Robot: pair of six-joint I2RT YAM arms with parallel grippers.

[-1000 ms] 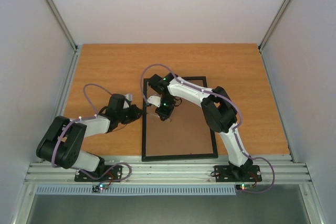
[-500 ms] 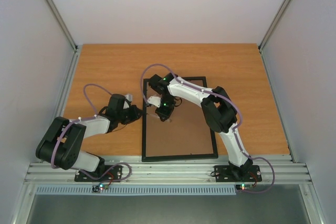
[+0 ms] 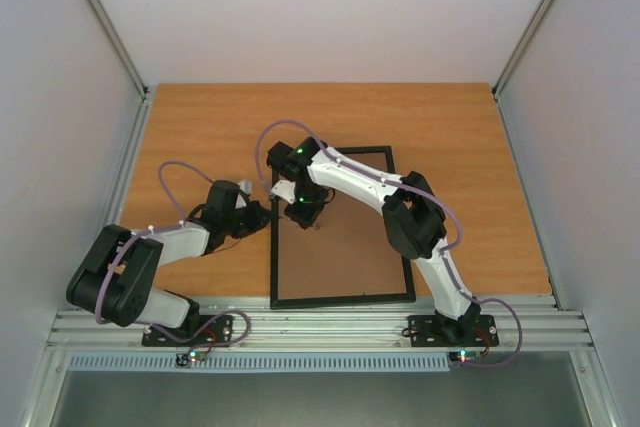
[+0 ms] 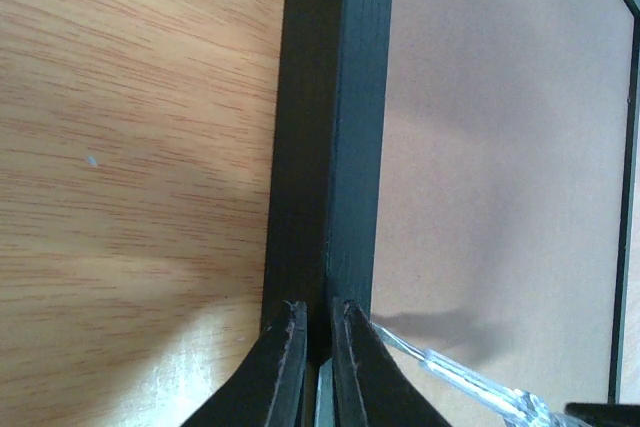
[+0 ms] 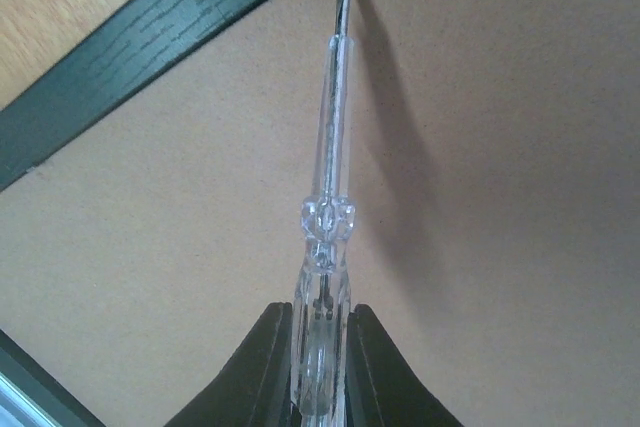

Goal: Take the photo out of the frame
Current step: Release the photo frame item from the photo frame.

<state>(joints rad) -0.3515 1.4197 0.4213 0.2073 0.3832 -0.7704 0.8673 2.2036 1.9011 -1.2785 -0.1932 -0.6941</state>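
Gripping a clear screwdriver (image 5: 332,147), right pincer (image 5: 320,322) has the tip at inner edge of frame (image 5: 150,37); left pincer (image 4: 318,312) clenched at its left rail.

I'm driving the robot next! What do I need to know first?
Left gripper: shut, tips at the frame's left rail.
Right gripper: shut on a screwdriver, its tip at the seam between rail and backing.
The frame lies face down on the table, backing up. The photo is hidden.
Done: tool set at the seam; nothing is out yet.
Left: probably pry the backing loose, lift it off, take the photo out.
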